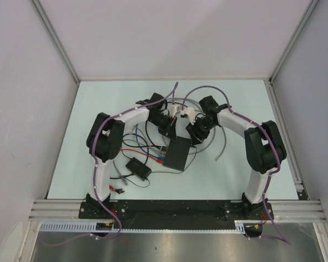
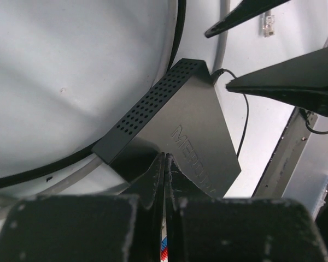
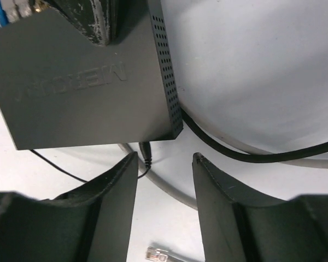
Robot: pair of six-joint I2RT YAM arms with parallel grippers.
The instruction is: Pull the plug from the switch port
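- The left fingers [image 2: 153,180] are clenched, tips pressed on the grey box [image 2: 191,125].
- The right fingers [image 3: 117,183] are held released beside its corner.
- The switch port [image 1: 165,159] is found along its cable-filled edge.

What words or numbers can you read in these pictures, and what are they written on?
"MERCU": embossed on top of the dark grey box; upside down in the right wrist view, later letters too faint to read; in the left wrist view the left gripper hides what follows.
Nothing else can be read; the top view is too small for any label.
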